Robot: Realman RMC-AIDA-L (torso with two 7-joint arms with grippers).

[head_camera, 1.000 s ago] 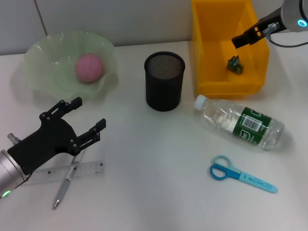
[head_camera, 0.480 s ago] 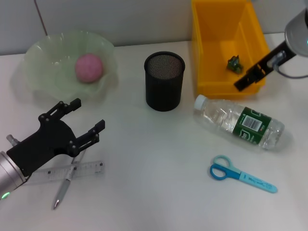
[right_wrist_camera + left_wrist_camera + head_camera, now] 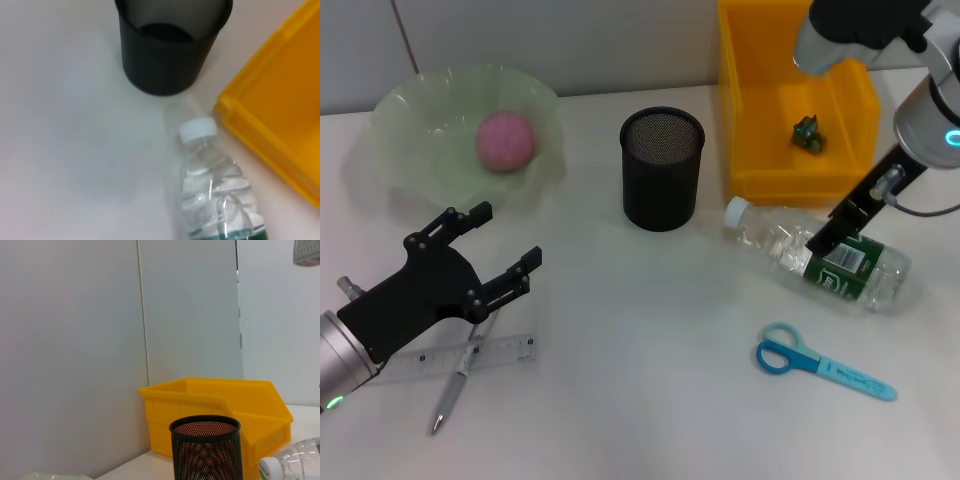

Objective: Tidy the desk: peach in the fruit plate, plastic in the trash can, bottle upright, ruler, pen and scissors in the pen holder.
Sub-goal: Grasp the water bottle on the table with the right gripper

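Head view: black mesh pen holder [image 3: 662,168] stands upright mid-desk, used as ref. Green fruit plate [image 3: 415,150] well to its left, w/ pink peach [image 3: 505,140] in it. Yellow trash can [image 3: 775,170] just right of holder; small green plastic scrap [image 3: 808,133] lies inside. Bottle [image 3: 820,256] lies on its side, right of and nearer than holder, white cap pointing toward holder. Right gripper [image 3: 825,238] is over the bottle's middle, by the green label; can't tell how its fingers stand. Blue scissors [image 3: 823,362] flat on desk, right of and much nearer than holder, nearer than the bottle too. Left gripper [image 3: 505,250] left of and nearer than holder, fingers spread, nothing between them. Under/behind it clear ruler [image 3: 480,353] w/ pen [image 3: 455,385] lying across it.

Left wrist view: holder [image 3: 206,447] upright, trash can [image 3: 220,412] behind it, bottle cap [image 3: 270,469] beside holder; plate rim [image 3: 50,476] barely shows.

Right wrist view: holder [image 3: 172,42] upright; bottle [image 3: 217,190] lying close by, cap toward holder; trash can corner [image 3: 280,120] just beside bottle. Own fingers not seen.
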